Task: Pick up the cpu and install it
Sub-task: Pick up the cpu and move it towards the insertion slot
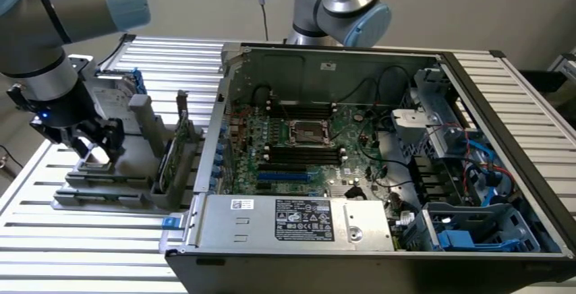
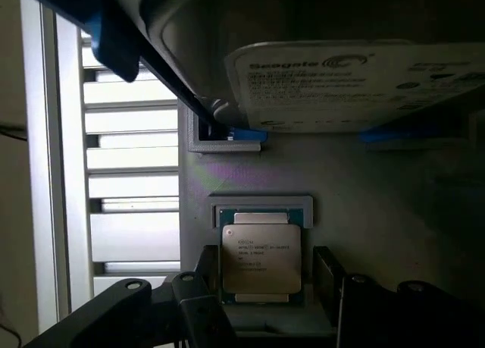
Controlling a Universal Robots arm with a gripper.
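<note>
**Exterior view.** The arm (image 1: 45, 38) reaches down at the exterior view's left. Its claw (image 1: 94, 149) hangs low over a grey tray (image 1: 99, 193) that stands on the slatted table (image 1: 81, 240). To the exterior view's right of the tray lies an open computer case (image 1: 378, 54). Inside it are the green motherboard (image 1: 297, 152), a square metal-framed socket (image 1: 308, 132) near the board's middle, and a boxed power supply (image 1: 297, 220) along the near edge. The socket is well apart from the claw. From here the arm's own parts hide what sits between the fingers.

**Wrist view.** The cpu (image 2: 261, 258), with its silver-grey printed top, lies flat in a square recess of the tray (image 2: 364, 181). The claw (image 2: 267, 271) is spread wide and straddles it, with one dark finger (image 2: 327, 280) on each side. No grip on the cpu can be seen, and the claw holds nothing. Farther along the same tray rests a hard drive (image 2: 356, 83) with a white label and blue frame corners. It is apart from the cpu.
</note>
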